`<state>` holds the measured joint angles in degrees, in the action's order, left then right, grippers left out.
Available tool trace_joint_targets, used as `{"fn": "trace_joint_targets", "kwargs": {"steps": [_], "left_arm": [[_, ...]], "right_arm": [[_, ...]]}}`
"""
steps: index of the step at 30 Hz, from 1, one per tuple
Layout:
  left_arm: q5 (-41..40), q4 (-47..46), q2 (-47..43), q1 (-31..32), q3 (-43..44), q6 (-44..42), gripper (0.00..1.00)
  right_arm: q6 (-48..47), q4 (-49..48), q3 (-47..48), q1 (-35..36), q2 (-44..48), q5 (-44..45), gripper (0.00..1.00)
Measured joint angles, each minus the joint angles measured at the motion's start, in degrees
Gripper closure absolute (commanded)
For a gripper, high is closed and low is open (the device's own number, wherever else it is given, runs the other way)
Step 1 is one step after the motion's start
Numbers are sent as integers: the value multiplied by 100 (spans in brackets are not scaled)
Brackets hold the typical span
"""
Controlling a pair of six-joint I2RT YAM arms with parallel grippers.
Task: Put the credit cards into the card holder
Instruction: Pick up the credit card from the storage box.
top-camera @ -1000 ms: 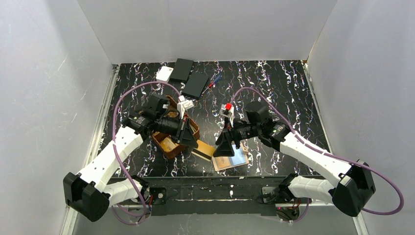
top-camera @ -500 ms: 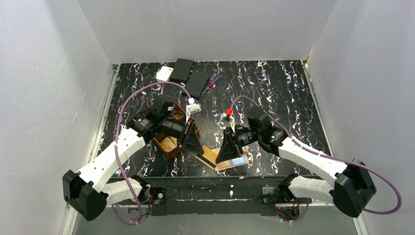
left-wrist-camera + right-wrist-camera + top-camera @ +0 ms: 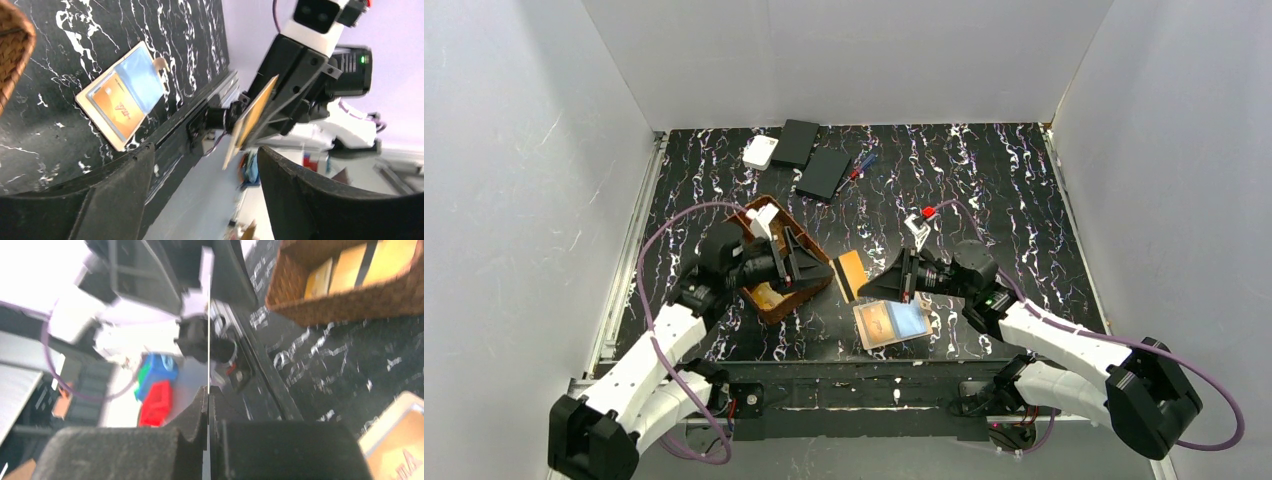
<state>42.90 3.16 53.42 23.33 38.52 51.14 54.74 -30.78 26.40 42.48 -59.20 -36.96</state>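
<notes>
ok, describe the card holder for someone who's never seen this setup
Find the near edge of the table, midway between the arm bases. The card holder lies open and flat there, right of the brown woven tray. Only it shows an orange and a blue panel side by side in a tan frame.

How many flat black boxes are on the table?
2. One black box lies at the far edge beside the white box; the second black box lies just nearer the camera, next to some pens. More may be hidden from view.
</notes>
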Motion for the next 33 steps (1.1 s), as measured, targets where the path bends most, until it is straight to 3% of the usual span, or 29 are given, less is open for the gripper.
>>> {"fn": "trace_joint_targets", "kwargs": {"steps": [3, 8, 15, 18, 19, 21, 22, 24, 25, 28, 30, 33], "left_arm": [[-525, -615, -461, 169, -593, 829, 24], [-1053, -1468, -531, 614, -653, 1460, 31], [-1386, -2291, -11, 1123, -655, 1800, 68], [-1544, -2502, 27, 1196, -655, 1821, 100], [-1587, -2584, 27, 1212, -653, 1823, 100], [-1637, -2728, 28, 1243, -650, 1791, 100], [-1655, -2754, 46, 1258, -646, 1747, 100], [-1683, -2763, 167, 1288, -646, 1700, 100], [-1703, -2739, 266, 1308, -644, 1680, 100], [-1910, -2358, 536, 1469, -621, 1550, 100], [-2254, -1733, 660, 1709, -485, 1349, 100], [-2913, -496, 875, 2167, 74, 998, 100]], "right_arm": [[551, -718, -98, 0, 5, 452, 99], [1142, -1508, -221, -4, -20, 869, 99], [1621, -2192, -426, -4, -140, 1072, 99], [1694, -2214, -477, -4, -138, 1156, 99], [1696, -2199, -484, -4, -137, 1176, 97], [1679, -2049, -485, -14, -106, 1231, 68], [1621, -1910, -474, -21, -56, 1254, 46], [1193, -1056, -304, -52, 166, 1368, 28], [880, -439, -133, -62, 247, 1491, 24], [-483, 1951, 867, -85, 321, 2359, 17], [-1281, 3003, 1332, -95, 322, 2951, 15], [-2179, 4156, 1661, -122, 153, 3545, 25]]}}
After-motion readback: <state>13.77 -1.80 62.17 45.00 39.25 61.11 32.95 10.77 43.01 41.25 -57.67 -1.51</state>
